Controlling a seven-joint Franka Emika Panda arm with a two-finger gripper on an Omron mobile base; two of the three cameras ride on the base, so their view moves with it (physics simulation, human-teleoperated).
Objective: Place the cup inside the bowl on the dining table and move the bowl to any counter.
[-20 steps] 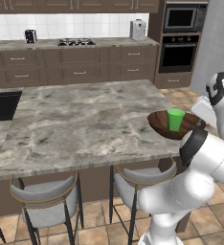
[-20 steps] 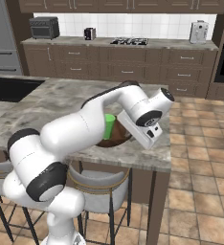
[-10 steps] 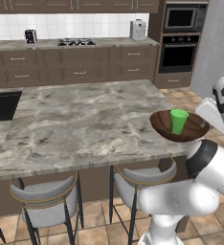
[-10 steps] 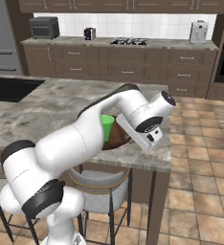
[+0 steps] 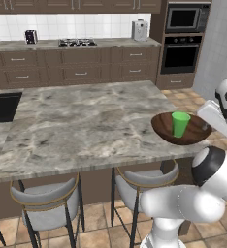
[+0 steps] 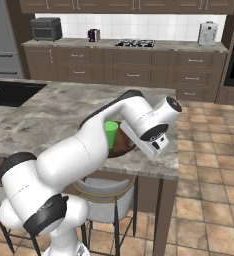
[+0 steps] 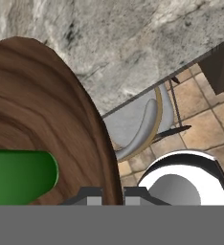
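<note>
bowl point(image 5: 182, 129) hangs lifted over the near right corner of the dining table point(image 5: 81, 121), partly past its edge, open tiled floor point(image 6: 209, 165) beyond. since half a second ago it has stayed at about the same height above the table. the cup point(image 5: 180, 124) stands upright inside it. the gripper point(image 7: 112, 191) is clamped on the bowl's rim. stools point(image 5: 47, 208) tuck under the table edge.

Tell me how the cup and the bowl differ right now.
The cup is bright green; the bowl is dark brown wood. The cup is narrow and tall, the bowl wide and shallow, several times wider. The cup stands inside; the bowl holds it. Both are round, open-topped vessels, together at the dining table's right edge.
</note>
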